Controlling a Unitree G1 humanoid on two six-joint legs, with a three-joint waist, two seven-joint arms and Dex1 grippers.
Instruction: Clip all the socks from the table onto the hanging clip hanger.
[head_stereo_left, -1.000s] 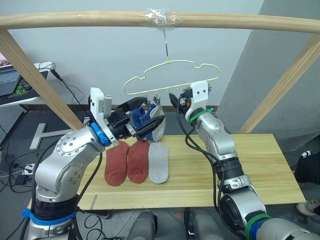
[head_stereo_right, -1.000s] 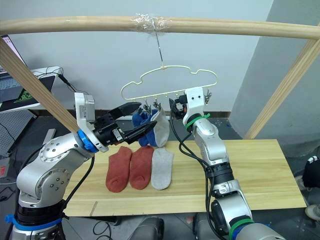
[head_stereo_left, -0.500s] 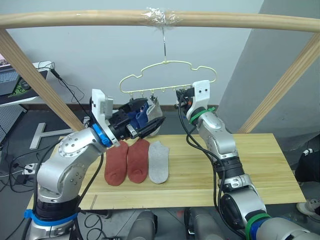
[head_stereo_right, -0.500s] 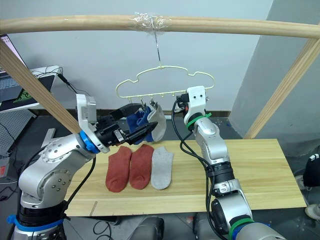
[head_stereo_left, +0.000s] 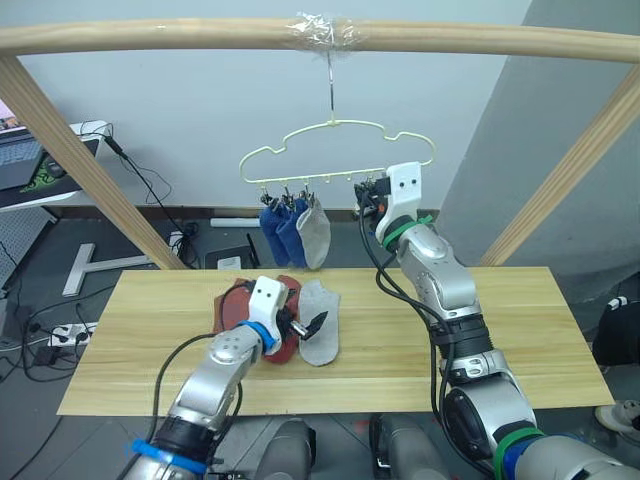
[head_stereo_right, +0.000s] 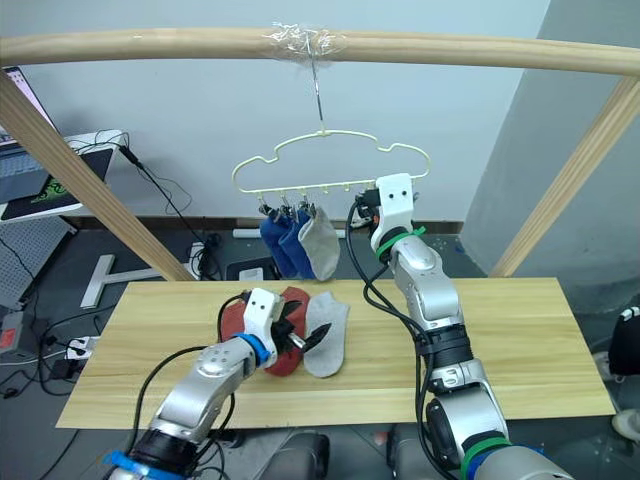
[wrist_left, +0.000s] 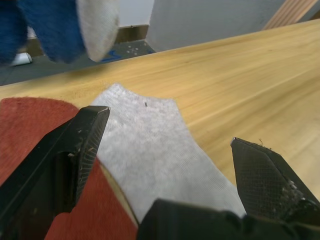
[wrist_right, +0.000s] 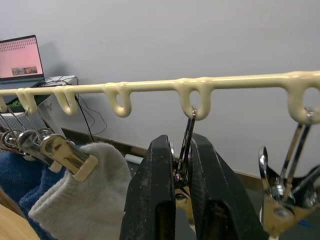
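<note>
The pale-yellow clip hanger (head_stereo_left: 335, 150) hangs from the pole. Two blue socks (head_stereo_left: 278, 222) and one grey sock (head_stereo_left: 314, 230) are clipped at its left end. On the table (head_stereo_left: 500, 320) lie a grey sock (head_stereo_left: 322, 340) and two rust-red socks (head_stereo_left: 236, 302), the red ones partly hidden by my left arm. My left gripper (head_stereo_left: 305, 323) is low over the table and open, with the lying grey sock (wrist_left: 150, 150) between its fingers (wrist_left: 85, 135). My right gripper (wrist_right: 181, 145) is up at the hanger bar, shut on a metal clip (wrist_right: 189, 127) next to the hung grey sock (wrist_right: 80, 200).
A round wooden pole frame (head_stereo_left: 150, 35) spans overhead, with slanted legs at left (head_stereo_left: 90, 170) and right (head_stereo_left: 560, 180). A laptop (head_stereo_left: 20, 160) stands on a stand to the left behind the table. Cables lie on the floor beyond the table's far edge.
My left arm has dropped from the hanger down to the table, leaving the grey sock hanging clipped. It is now open over the lying grey sock. My right gripper has stayed at the hanger.
</note>
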